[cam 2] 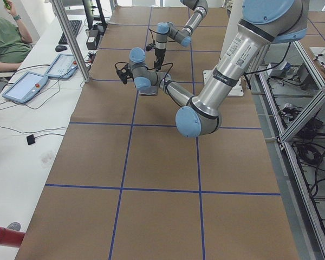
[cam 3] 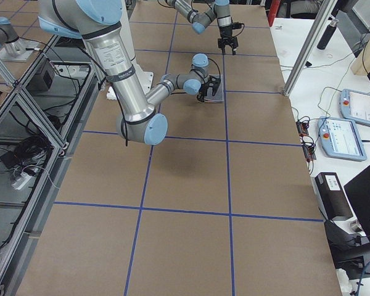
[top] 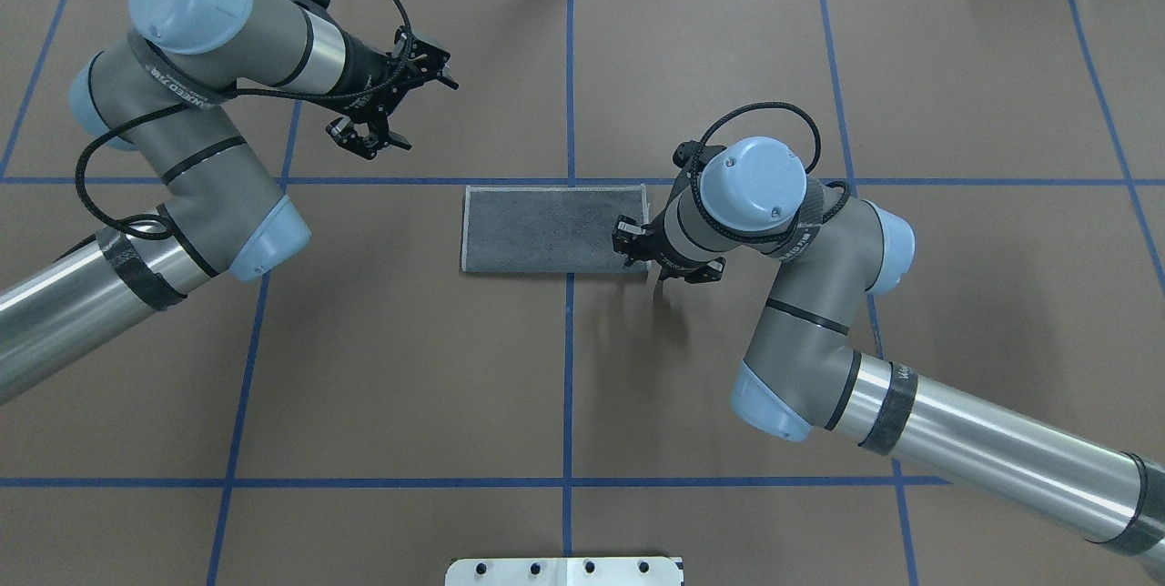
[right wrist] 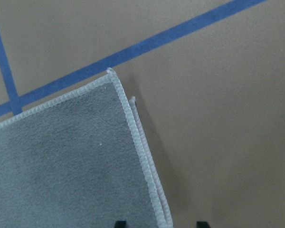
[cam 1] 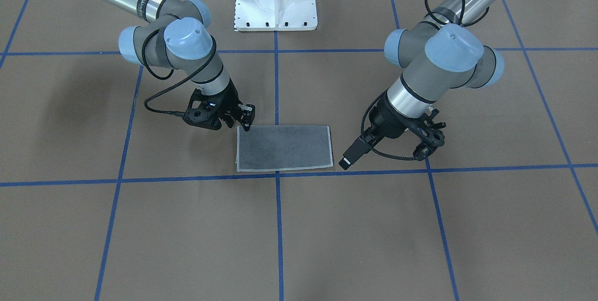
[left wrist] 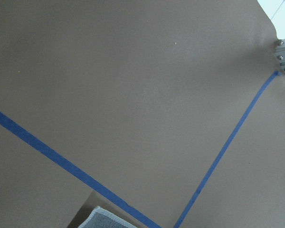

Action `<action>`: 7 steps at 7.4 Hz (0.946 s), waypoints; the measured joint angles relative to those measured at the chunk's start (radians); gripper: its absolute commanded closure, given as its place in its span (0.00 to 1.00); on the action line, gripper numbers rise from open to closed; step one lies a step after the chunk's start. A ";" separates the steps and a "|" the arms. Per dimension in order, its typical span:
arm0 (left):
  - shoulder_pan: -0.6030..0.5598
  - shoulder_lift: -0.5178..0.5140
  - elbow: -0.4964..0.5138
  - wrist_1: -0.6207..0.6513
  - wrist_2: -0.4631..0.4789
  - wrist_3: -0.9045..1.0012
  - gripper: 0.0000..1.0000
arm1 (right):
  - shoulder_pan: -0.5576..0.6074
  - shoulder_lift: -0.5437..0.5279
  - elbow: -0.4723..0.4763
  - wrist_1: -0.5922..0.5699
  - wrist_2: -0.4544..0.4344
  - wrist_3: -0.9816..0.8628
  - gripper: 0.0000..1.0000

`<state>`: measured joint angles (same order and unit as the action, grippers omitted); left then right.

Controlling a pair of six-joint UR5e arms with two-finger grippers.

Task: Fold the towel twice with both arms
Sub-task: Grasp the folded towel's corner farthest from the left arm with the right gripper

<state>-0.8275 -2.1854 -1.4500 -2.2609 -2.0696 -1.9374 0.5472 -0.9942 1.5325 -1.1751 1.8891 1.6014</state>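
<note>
Towel (cam 1: 284,147): folded, grey up, on desk (cam 1: 187,226). Right tool (cam 1: 240,122): spread, at towel corner. Left tool (top: 410,113): spread, well apart.

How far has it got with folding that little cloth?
The first fold looks done: the towel lies flat as a rectangle, grey side up, with two stitched edges stacked at its corner. In hand: the right gripper is at one corner, fingers apart astride the edge, not gripping. The left gripper hangs open, away from it. The second fold is left.
</note>
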 measured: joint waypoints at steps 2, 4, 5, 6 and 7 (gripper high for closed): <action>0.001 0.001 0.000 0.000 0.000 0.000 0.00 | 0.001 0.000 0.000 0.001 -0.004 0.000 1.00; 0.001 0.000 0.001 0.000 0.000 -0.001 0.00 | 0.002 0.001 0.000 0.004 -0.017 0.000 1.00; 0.001 0.000 0.002 0.000 0.000 -0.001 0.00 | 0.003 0.001 -0.001 0.004 -0.020 0.001 1.00; 0.001 0.000 0.003 0.000 0.000 -0.001 0.00 | 0.006 0.001 0.001 0.004 -0.021 0.003 1.00; 0.001 -0.001 0.004 -0.001 0.000 -0.002 0.00 | 0.012 0.002 0.010 0.004 -0.019 0.010 1.00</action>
<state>-0.8268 -2.1859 -1.4464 -2.2615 -2.0693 -1.9389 0.5594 -0.9921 1.5420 -1.1706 1.8704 1.6114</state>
